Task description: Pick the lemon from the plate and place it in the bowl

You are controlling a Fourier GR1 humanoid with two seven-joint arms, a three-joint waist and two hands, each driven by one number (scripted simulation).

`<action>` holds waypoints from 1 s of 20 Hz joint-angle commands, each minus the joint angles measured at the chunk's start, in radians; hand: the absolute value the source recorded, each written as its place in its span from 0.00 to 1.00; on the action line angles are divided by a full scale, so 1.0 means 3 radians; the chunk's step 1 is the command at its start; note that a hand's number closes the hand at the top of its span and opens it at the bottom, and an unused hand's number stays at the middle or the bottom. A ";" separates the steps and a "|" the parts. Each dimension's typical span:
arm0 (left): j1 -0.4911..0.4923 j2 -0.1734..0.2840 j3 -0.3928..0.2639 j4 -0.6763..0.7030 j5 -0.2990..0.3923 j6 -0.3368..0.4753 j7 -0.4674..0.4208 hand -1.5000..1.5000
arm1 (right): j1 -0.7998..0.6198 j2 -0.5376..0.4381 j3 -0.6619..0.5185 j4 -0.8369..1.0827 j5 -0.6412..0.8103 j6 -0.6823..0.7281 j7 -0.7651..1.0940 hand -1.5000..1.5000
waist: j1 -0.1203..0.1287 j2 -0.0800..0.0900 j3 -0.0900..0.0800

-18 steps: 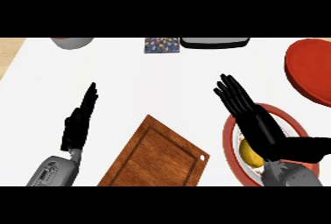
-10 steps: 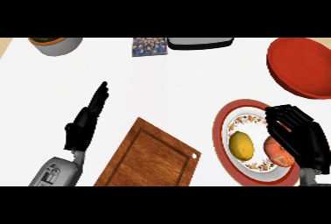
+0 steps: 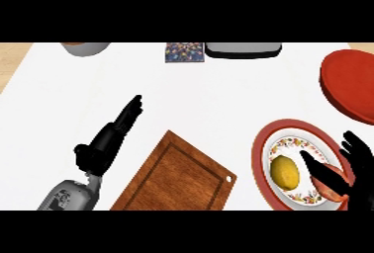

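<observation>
A yellow lemon (image 3: 286, 171) lies on a red-rimmed patterned plate (image 3: 290, 143) at the lower right of the counter. My right hand (image 3: 349, 173) hangs over the plate's right half with its fingers spread; its thumb reaches toward the lemon's right side and stops just short of it. A red bowl (image 3: 350, 81) sits at the right edge, farther back than the plate, partly cut off by the view. At the lower left my left hand (image 3: 110, 141) rests open, fingers straight and pointing away.
A wooden cutting board (image 3: 179, 175) lies between the two hands, tilted. Along the back edge stand a grey pot (image 3: 86, 48), a small patterned square (image 3: 184, 52) and a dark tray (image 3: 242, 49).
My right hand drew back from above the plate, then opened beside the lemon, leaving the fruit uncovered. The view shifted, so everything appears a little further right. The left hand turned a little to the right.
</observation>
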 commanded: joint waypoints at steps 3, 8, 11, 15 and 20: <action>-0.0088 -0.0034 -0.0018 -0.0062 0.0006 -0.0040 0.0137 0.50 | 0.0003 -0.0832 0.0191 -0.0246 0.0339 0.0625 0.1208 0.00 | 0.0038 0.0004 -0.0004; -0.0002 -0.0060 -0.0065 -0.0054 -0.0018 -0.0063 0.0029 0.50 | -0.0202 -0.1269 0.0361 -0.0351 -0.0200 0.1692 0.1995 0.00 | 0.0121 0.0021 -0.0006; -0.0081 -0.0007 -0.0002 -0.0178 0.0064 -0.0118 0.0175 0.50 | -0.0450 -0.1318 0.0404 -0.0632 -0.0696 0.2114 0.2577 0.00 | 0.0148 0.0009 -0.0003; 0.0106 0.0053 -0.0043 -0.0281 0.0007 -0.0161 0.0097 0.50 | -0.0816 -0.1411 0.0220 -0.0507 -0.1341 0.2429 0.3068 0.00 | 0.0152 0.0011 0.0007; -0.0022 -0.0064 -0.0012 -0.0317 0.0005 -0.0075 0.0285 0.50 | -0.1170 -0.1511 0.0296 -0.0374 -0.1755 0.2474 0.3438 0.00 | 0.0118 0.0012 0.0009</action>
